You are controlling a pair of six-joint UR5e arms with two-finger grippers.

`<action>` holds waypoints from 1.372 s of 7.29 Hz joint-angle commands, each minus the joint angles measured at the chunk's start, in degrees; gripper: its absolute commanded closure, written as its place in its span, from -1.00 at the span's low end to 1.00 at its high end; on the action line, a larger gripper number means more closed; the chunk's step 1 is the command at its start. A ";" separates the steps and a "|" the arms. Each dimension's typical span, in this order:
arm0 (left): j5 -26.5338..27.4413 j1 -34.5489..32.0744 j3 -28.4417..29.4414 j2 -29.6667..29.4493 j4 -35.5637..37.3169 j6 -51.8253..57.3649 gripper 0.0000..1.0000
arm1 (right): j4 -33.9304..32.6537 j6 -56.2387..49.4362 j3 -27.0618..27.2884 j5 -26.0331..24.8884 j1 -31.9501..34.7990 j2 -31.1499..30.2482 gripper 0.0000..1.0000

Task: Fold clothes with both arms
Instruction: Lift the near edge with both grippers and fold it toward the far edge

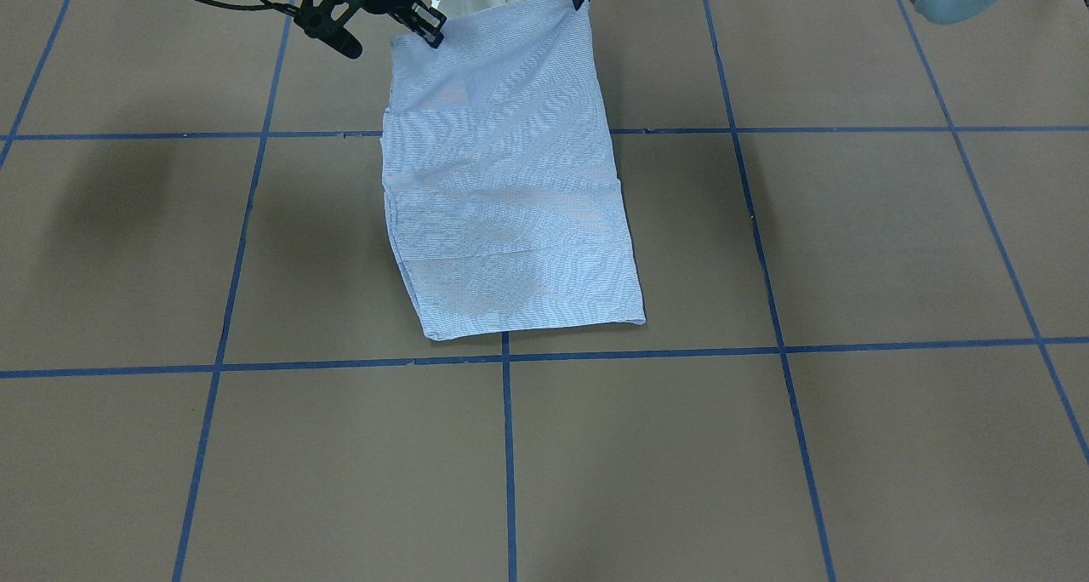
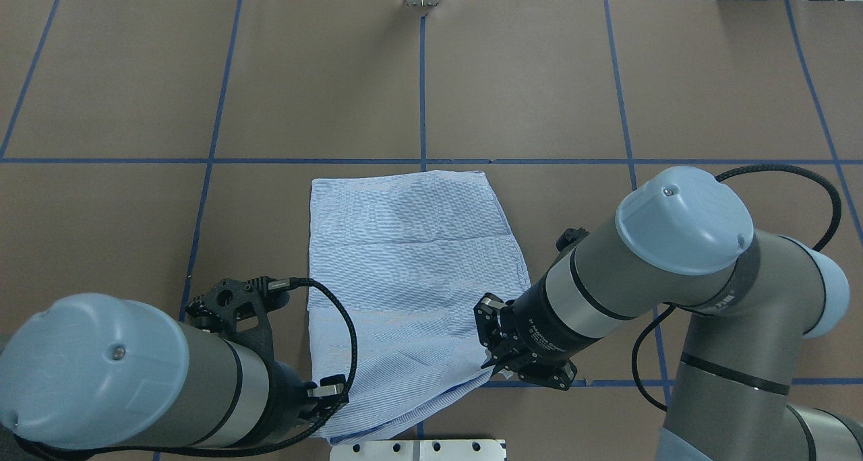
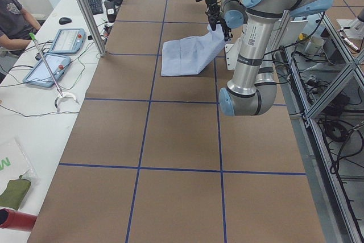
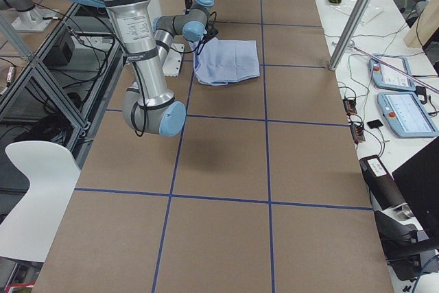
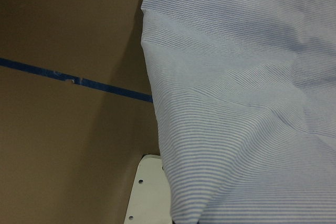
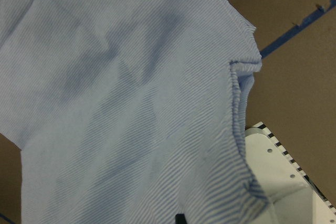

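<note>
Overhead exterior: shirt in left fingers, right fingers.

Between the left gripper and right gripper spans the shirt; just behind them sits the white base plate; outward, table lies open.

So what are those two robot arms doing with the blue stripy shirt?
They are folding it. The left gripper and the right gripper each pinch a corner of the shirt on the robot's side and hold that edge up off the table. The far end of the shirt lies flat, and it is already folded into a narrow rectangle.
</note>
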 commanded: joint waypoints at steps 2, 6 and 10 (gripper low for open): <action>-0.42 -10.60 4.56 -0.80 -2.44 7.81 1.00 | 0.07 -7.02 -3.31 -6.41 4.90 4.13 1.00; -0.33 -14.77 19.24 -0.89 -16.67 9.42 1.00 | 0.60 -16.00 -17.70 -6.97 9.47 11.07 1.00; -0.24 -17.74 26.02 -0.89 -23.18 12.22 1.00 | 7.23 -20.25 -33.34 -7.15 9.92 16.97 1.00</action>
